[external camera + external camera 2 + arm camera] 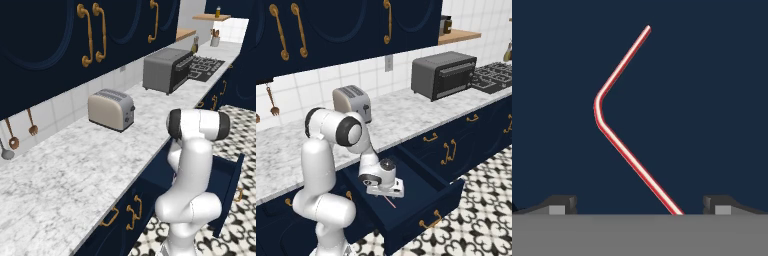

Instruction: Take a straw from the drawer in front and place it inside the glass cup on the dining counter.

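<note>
On the dark navy floor of the open drawer (pixel 426 207) lay the straw (pixel 619 117), thin, pinkish-red and bent at an elbow; from the hand view it ran up from the bottom edge between the fingers (pixel 562 204), kinked, and angled off to the upper right. Those fingers stood wide apart, one on each side of the straw, touching nothing and holding nothing. From the right base view the gripper (pixel 385 192) pointed down into the drawer, just above the straw's faint red line (pixel 389 202). Above the drawer ran the marble counter (pixel 65 180), carrying a toaster (pixel 111 109) and a grey oven (pixel 166 69).
</note>
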Motion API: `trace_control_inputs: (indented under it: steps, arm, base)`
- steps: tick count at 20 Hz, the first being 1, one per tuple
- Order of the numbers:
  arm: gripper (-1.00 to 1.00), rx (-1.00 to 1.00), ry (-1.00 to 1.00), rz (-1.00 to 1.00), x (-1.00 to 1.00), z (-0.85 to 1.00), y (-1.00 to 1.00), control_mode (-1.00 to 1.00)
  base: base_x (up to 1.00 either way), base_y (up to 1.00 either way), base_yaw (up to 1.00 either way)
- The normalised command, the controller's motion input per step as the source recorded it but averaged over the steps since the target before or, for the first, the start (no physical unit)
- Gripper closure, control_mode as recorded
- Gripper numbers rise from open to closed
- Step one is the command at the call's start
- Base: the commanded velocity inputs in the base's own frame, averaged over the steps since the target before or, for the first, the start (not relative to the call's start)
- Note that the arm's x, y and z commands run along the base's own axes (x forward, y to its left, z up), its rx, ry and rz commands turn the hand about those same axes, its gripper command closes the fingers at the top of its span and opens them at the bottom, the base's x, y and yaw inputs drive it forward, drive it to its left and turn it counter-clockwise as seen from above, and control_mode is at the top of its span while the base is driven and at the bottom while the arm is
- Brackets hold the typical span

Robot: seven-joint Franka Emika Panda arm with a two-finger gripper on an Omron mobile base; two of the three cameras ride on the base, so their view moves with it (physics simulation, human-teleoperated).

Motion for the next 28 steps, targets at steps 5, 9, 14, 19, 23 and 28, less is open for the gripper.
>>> trace_control_inputs:
  steps: [5, 9, 14, 19, 23, 28]
  arm:
    - [-1.0, -0.01, 0.03, 0.0, 0.12, -0.08, 0.0, -1.0]
    - [-1.0, 0.0, 0.01, 0.0, 0.08, -0.04, 0.0, -1.0]
    - [-1.0, 0.0, 0.0, 0.0, 0.09, 0.0, 0.0, -1.0]
    - [-1.0, 0.0, 0.05, 0.0, 0.16, 0.0, 0.0, -1.0]
    - [-1.0, 0.0, 0.01, 0.0, 0.21, 0.0, 0.0, -1.0]
    - [-1.0, 0.0, 0.0, 0.0, 0.24, 0.0, 0.0, -1.0]
  base:
    - [0.0, 0.0, 0.0]
    - [0.0, 0.0, 0.0]
    - [0.0, 0.0, 0.0]
    - [0.0, 0.0, 0.0]
    - [0.0, 0.0, 0.0]
    - [0.0, 0.0, 0.0]
